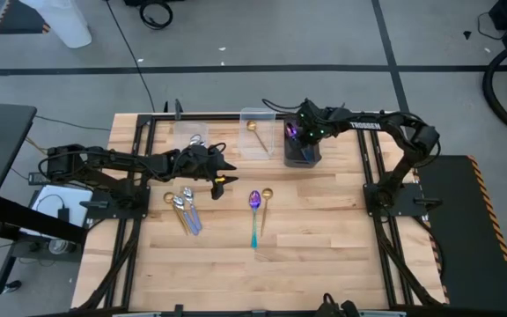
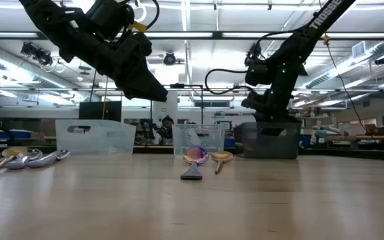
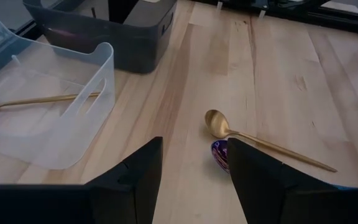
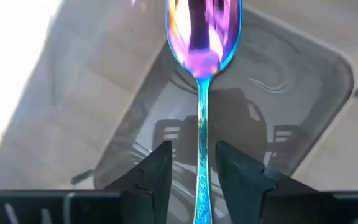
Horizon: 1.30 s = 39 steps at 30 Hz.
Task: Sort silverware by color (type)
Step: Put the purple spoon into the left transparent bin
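My right gripper (image 1: 297, 134) (image 4: 192, 158) points down over the dark bin (image 1: 303, 158) (image 4: 291, 87). It is open, and the handle of an iridescent purple-blue spoon (image 4: 202, 43) runs between its fingers with a gap on each side. My left gripper (image 1: 223, 180) (image 3: 194, 180) hovers open above the table, just short of a gold spoon (image 3: 229, 127) and a purple spoon (image 3: 219, 155) lying flat. One clear bin (image 1: 245, 119) holds a gold spoon (image 1: 257, 132). The other clear bin (image 1: 181, 132) holds a silver spoon (image 1: 195, 139).
Several silver spoons (image 1: 184, 208) lie in a cluster on the table's left part, near the left arm. The three bins stand in a row along the far edge. The near half of the wooden table (image 1: 324, 255) is bare.
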Each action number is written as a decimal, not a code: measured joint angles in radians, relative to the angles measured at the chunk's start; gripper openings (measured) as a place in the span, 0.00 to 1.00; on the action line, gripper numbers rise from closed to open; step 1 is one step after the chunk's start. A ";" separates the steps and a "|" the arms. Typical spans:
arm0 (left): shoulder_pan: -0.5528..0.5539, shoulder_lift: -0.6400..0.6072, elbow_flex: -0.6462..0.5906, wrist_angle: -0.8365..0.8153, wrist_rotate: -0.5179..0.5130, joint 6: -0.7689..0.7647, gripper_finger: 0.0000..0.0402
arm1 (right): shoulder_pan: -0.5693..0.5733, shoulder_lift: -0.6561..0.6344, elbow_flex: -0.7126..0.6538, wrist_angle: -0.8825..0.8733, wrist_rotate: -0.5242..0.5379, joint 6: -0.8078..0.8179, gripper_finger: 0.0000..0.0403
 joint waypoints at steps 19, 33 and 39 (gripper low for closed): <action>0.000 0.000 0.000 -0.005 0.000 0.002 0.47 | 0.018 -0.176 0.141 -0.152 0.019 -0.028 0.35; -0.007 -0.086 0.000 -0.219 0.000 -0.125 0.47 | 0.302 -0.264 0.142 -0.138 0.233 -0.047 0.35; -0.043 -0.119 0.000 -0.269 0.000 -0.249 0.47 | 0.438 -0.264 0.101 -0.053 0.328 -0.095 0.35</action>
